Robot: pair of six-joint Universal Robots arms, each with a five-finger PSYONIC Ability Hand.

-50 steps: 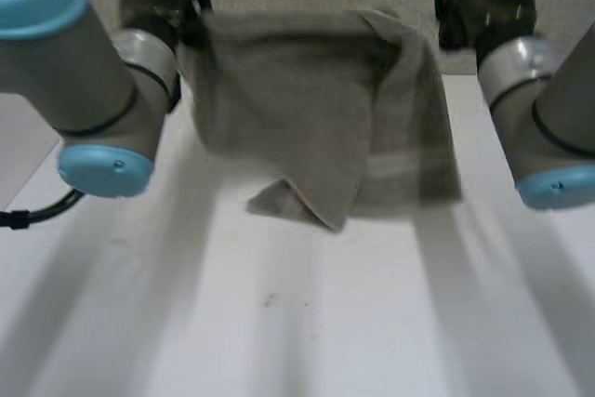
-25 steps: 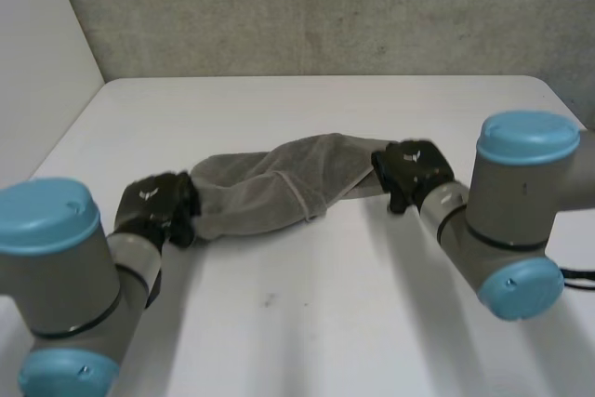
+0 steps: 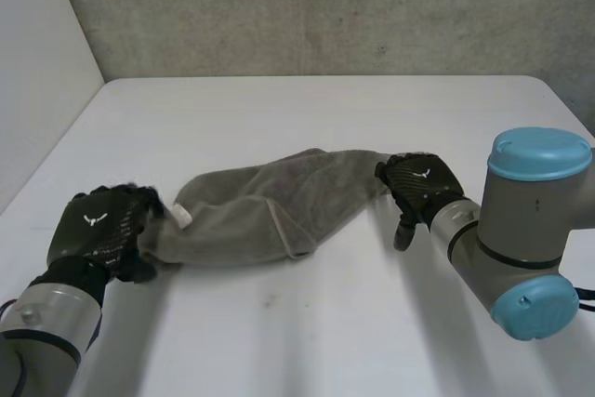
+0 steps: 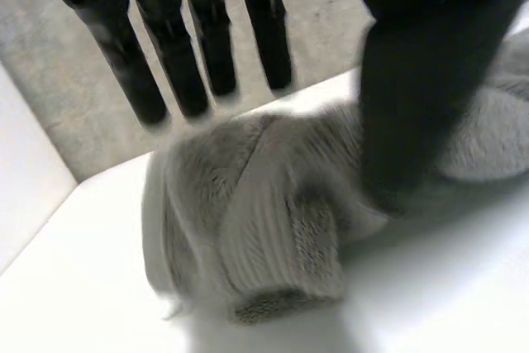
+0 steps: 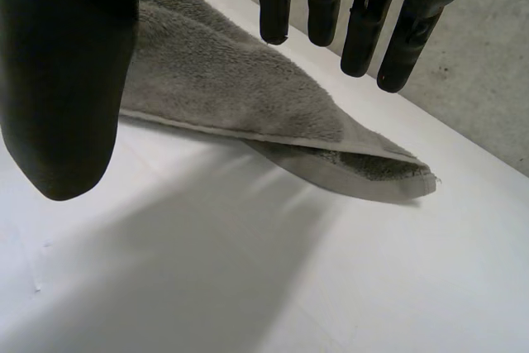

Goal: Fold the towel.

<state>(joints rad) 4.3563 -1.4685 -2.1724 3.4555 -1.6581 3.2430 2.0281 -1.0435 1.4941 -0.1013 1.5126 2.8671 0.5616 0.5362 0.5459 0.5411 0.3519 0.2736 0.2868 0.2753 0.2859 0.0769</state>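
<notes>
Loosely bunched, the towel (image 3: 270, 206) is laid mid-frame on the table (image 3: 307, 332). The left hand (image 3: 102, 230), lower left, and the right hand (image 3: 418, 183), centre right, are held spread at its ends, nothing gripped.

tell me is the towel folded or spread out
Loosely folded, bunched: the towel lies doubled over itself on the table, layers overlapping.

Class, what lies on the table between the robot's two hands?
The crumpled grey towel spans the stretch from the left hand to the right hand, as the head view shows.
</notes>
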